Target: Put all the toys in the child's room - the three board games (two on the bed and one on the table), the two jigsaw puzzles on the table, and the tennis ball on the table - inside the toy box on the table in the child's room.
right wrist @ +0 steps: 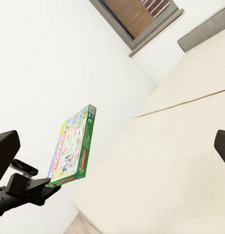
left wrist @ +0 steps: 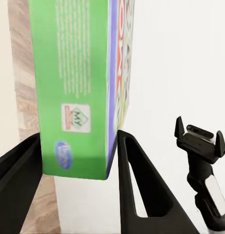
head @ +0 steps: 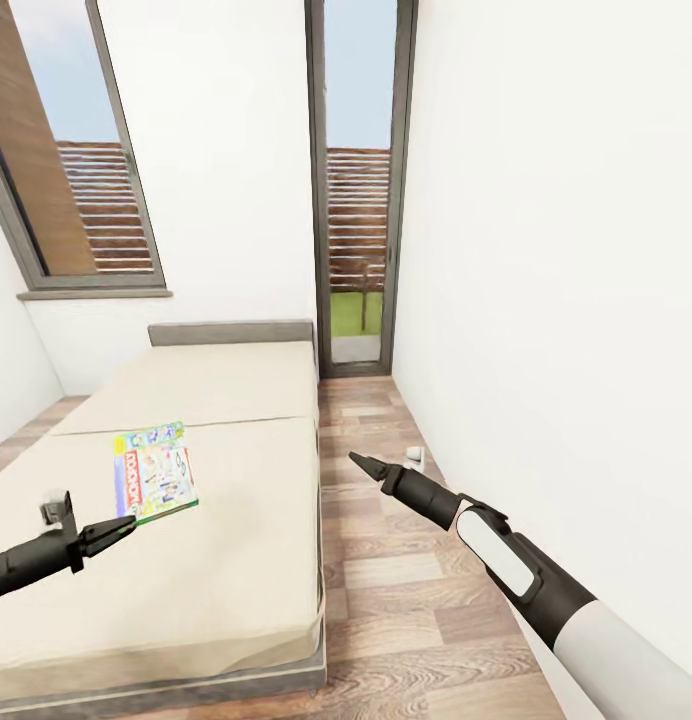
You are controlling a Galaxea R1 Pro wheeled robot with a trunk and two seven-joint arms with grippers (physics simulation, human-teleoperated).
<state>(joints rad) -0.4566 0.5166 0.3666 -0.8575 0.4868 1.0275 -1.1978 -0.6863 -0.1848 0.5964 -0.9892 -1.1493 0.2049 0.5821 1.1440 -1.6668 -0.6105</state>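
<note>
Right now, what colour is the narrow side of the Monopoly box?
Green, with small print; the Monopoly box shows it best in the left wrist view.

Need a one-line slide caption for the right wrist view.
Left gripper holds the Monopoly box by its edge, lifted above the bed.

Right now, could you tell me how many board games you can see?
1. The Monopoly box is clamped at its edge in the left gripper, lifted over the bed. Other games may lie outside these views.

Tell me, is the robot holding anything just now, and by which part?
Yes: the left gripper pinches the Monopoly box by one short end edge. The right gripper holds nothing.
</note>
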